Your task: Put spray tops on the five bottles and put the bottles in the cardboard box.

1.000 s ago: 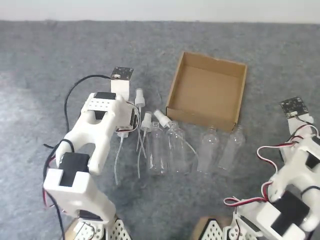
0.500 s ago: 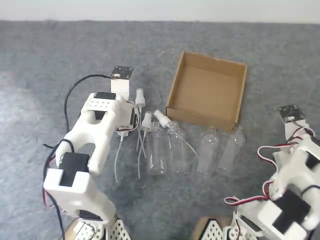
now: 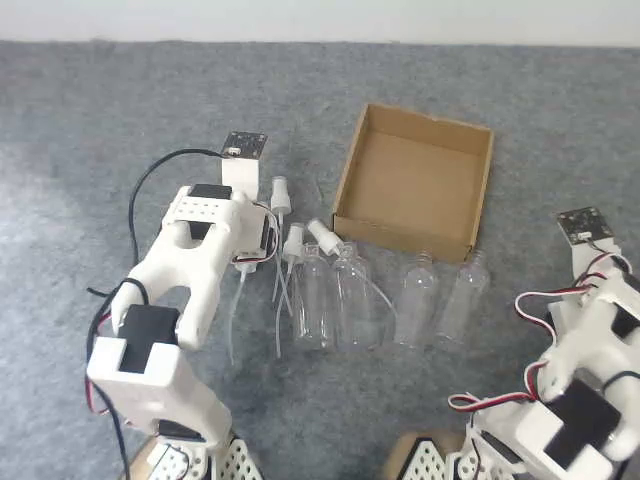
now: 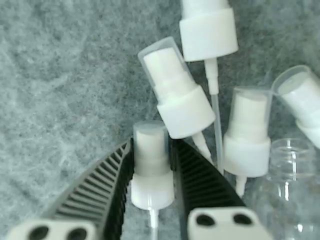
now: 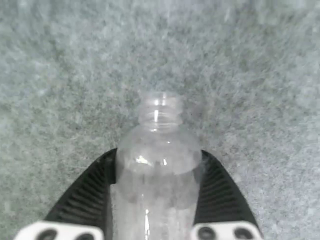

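So, high view
box: cardboard box [image 3: 400, 236] on grey carpet [image 3: 120, 100], open side up
bottles: 4 clear bottles [image 3: 314, 300] lying in a row just in front of box
tops: loose spray tops [image 3: 281, 196] beside row

L wrist view
left gripper [image 4: 151, 145]: fingers closed onto one capped top [image 4: 150, 172]

R wrist view
right gripper [image 5: 158, 155]: fingers pinching uncapped bottle [image 5: 159, 117] at shoulders

grey carpet [image 3: 80, 100], pale wall [image 3: 320, 18] behind
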Controlling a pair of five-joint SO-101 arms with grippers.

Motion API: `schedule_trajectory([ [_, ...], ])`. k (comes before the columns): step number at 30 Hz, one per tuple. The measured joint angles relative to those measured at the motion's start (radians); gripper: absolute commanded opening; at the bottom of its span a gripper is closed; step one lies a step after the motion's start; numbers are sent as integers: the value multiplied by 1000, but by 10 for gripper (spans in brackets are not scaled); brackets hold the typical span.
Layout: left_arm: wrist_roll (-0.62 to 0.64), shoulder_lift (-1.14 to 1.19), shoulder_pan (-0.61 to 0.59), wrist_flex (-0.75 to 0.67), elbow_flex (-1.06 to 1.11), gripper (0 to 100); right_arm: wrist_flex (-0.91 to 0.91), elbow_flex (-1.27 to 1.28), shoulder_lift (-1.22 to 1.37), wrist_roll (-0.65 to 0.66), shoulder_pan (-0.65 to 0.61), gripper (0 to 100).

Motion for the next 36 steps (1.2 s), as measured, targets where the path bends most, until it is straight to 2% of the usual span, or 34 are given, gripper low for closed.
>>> schedule_trajectory([
  [4,0,0,2,0,0,11,3,-40,0,0,0,6],
  [9,0,-34,0,14,0,11,150,-135,-69,-2,-23,6],
  [15,-5,-250,-26,78,2,11,296,-161,-287,-92,-184,6],
  [21,0,-511,-126,121,2,12,325,-161,-565,-236,-402,6],
  [24,0,-652,-144,126,2,12,328,-161,-672,-285,-572,6],
  [28,-5,-821,-146,204,-31,12,316,-63,-775,-298,-829,6],
  [33,8,-931,-143,270,-153,12,155,35,-832,-341,-1010,6],
  [36,81,-948,-120,270,-226,11,-2,104,-835,-462,-1088,6],
])
